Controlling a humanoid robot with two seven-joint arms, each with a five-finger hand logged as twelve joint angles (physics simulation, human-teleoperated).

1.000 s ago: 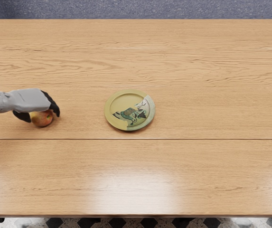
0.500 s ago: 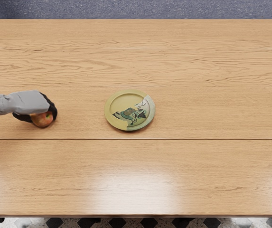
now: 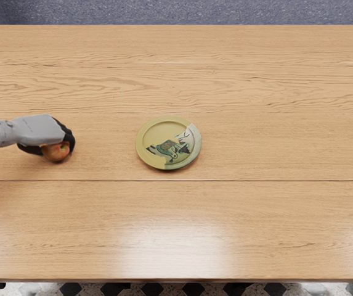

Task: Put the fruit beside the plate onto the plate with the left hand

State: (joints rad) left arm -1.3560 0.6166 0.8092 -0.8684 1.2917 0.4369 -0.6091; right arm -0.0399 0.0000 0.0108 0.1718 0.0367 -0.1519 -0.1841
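The left hand (image 3: 37, 131) reaches in from the left edge. Its fingers (image 3: 67, 137) are curled closed around the apple (image 3: 56, 152), which sits under the palm. The apple is at the left of the surface (image 3: 225, 216), well apart from the plate (image 3: 151, 132).

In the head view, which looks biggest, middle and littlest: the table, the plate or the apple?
1. table, by far the largest.
2. plate.
3. apple, the smallest, though the left robot hand gripping it hides part of it.
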